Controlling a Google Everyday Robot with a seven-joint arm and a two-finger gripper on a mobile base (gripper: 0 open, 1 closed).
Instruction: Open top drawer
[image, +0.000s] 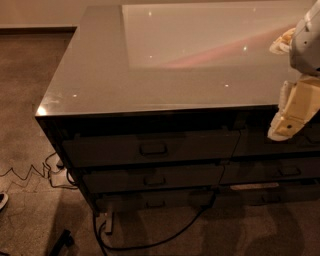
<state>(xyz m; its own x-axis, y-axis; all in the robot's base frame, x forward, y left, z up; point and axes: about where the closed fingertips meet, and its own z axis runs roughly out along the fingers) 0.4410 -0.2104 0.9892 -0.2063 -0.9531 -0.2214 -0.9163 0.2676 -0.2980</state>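
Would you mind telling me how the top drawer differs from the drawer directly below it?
The top drawer has a taller front than the drawer below, and spans wider in this view. Both are dark, look shut, with central loop handles. The pincer hangs at right, touching neither.

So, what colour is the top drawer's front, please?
Dark grey top drawer front, camera view; gripper at right.

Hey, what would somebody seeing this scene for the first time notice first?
The glossy countertop grabs the eye first, a big pale reflection spreading over its far half. Next comes the robot's cream gripper at the right edge, by the right-hand drawers, apart from the top drawer and its small loop handle to the left. Cables trail over the carpet below.
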